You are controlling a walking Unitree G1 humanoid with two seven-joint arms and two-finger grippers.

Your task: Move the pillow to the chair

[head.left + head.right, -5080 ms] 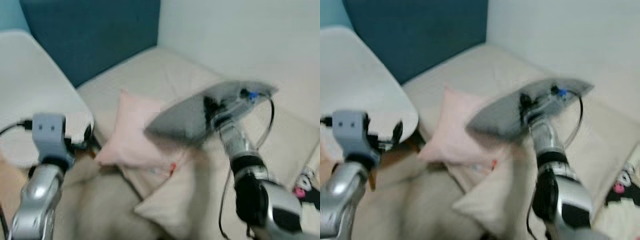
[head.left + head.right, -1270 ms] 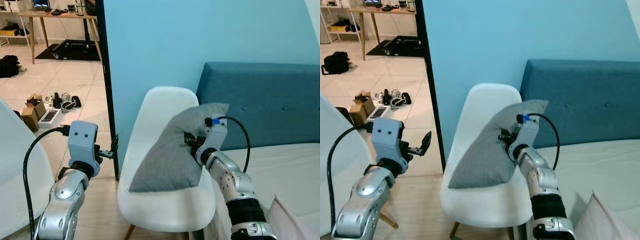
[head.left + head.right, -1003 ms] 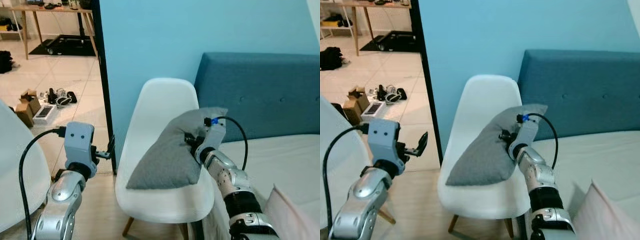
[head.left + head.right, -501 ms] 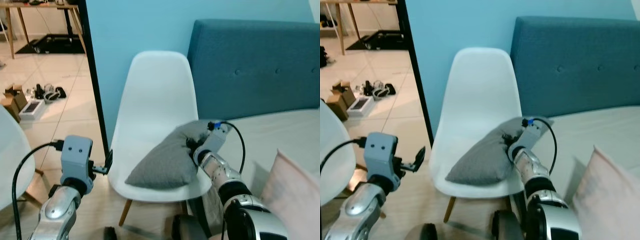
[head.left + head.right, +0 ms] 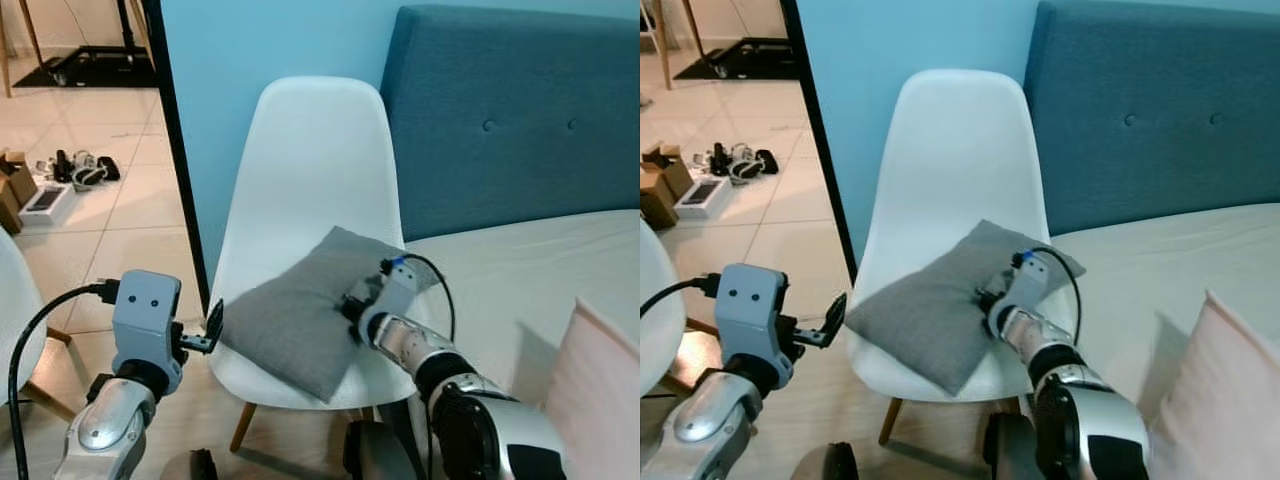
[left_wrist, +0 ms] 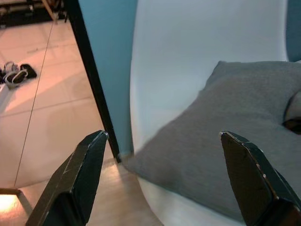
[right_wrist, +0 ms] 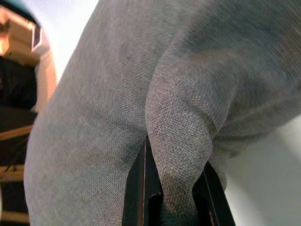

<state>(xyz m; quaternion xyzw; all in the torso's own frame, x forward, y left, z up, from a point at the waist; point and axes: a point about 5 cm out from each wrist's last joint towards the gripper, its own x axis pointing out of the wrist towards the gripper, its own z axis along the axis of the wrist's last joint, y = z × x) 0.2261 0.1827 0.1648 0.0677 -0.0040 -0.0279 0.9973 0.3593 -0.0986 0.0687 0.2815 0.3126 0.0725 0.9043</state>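
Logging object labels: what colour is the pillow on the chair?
Grey, a plain woven fabric; the pillow shows best in the right wrist view.

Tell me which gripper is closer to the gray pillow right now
The right. The right gripper is pinching a fold of the gray pillow on the white chair. The left gripper hovers open beside the seat's front edge, apart from the pillow.

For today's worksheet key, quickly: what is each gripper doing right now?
Left gripper: open, empty, beside the chair.
Right gripper: shut on a fold of the grey pillow.
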